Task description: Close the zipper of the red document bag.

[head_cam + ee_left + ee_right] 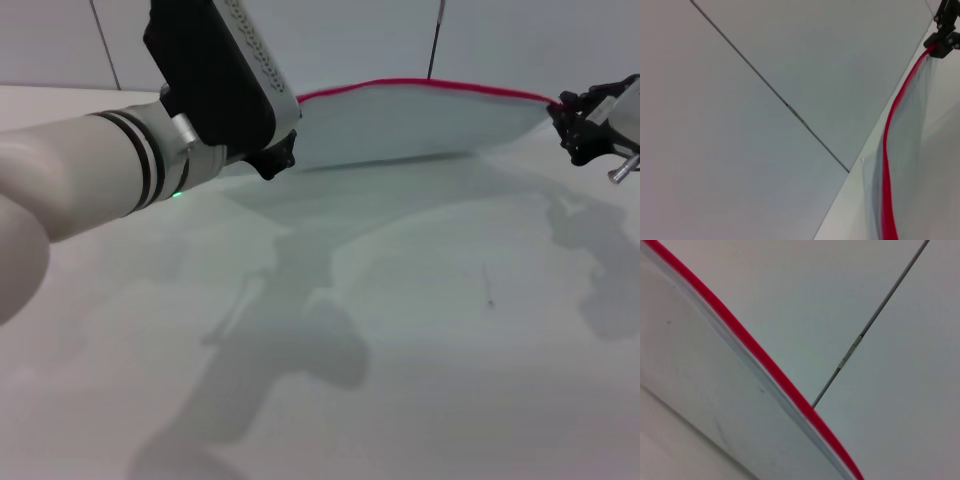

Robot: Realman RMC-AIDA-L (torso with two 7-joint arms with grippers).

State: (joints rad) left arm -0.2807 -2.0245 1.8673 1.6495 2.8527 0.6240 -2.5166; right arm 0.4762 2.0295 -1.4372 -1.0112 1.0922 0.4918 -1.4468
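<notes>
We hold the red document bag (420, 125) lifted off the table (400, 330), zipper (430, 86) uppermost, its long axis running between our grippers. Right gripper (572, 108) pinches the zipper's right end; left gripper (275, 160) sits at the opposite end, grip unclear.

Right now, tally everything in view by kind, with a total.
Document bags: 1, the red document bag, with its zipper
Grippers: 2, left gripper and right gripper, one at each end of it
Total: 3
</notes>
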